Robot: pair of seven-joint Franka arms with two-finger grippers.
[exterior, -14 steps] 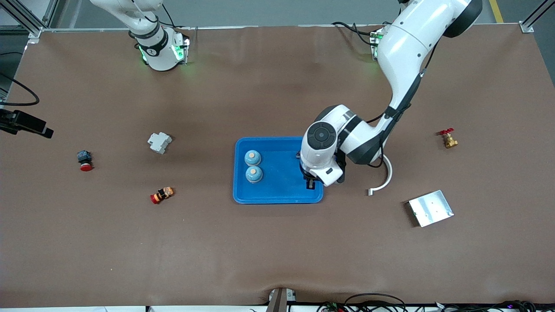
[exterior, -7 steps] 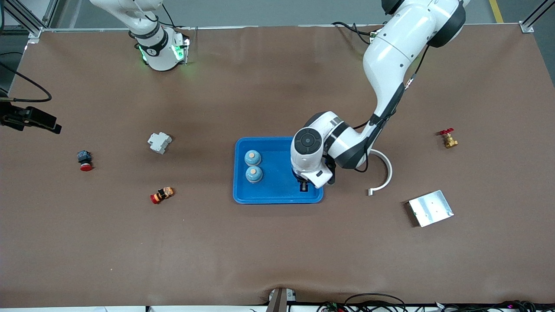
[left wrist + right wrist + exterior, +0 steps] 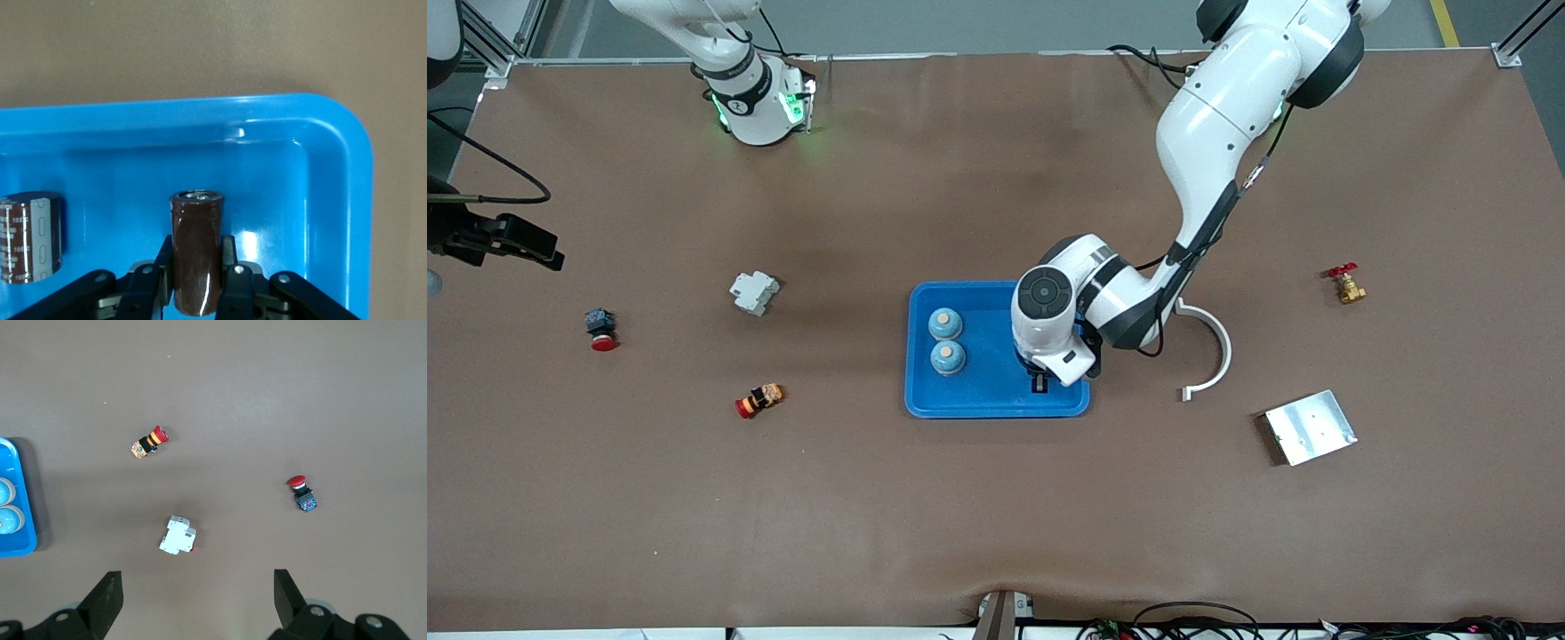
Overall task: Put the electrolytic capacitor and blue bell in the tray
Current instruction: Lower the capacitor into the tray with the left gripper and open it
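The bright-blue tray (image 3: 996, 402) lies mid-table. Two blue bells (image 3: 944, 323) (image 3: 948, 358) stand in it, side by side, at the right arm's end. My left gripper (image 3: 1040, 383) is over the tray's other half, shut on a brown electrolytic capacitor (image 3: 197, 220) whose end sticks out past the fingertips (image 3: 228, 245). In the left wrist view a second brown capacitor (image 3: 30, 237) rests on the tray floor (image 3: 287, 173) beside the held one. The right gripper (image 3: 197, 587) hangs open and empty, high over the right arm's end of the table.
On the bare table toward the right arm's end are a white circuit breaker (image 3: 753, 292), a red push button (image 3: 600, 330) and a red-and-yellow button (image 3: 759, 399). Toward the left arm's end are a white curved piece (image 3: 1215, 342), a silver plate (image 3: 1309, 427) and a brass valve (image 3: 1345, 285).
The left gripper has carried the capacitor across the tray toward the bells, still shut on it. The right arm's hand at the view's edge has drifted slightly inward.
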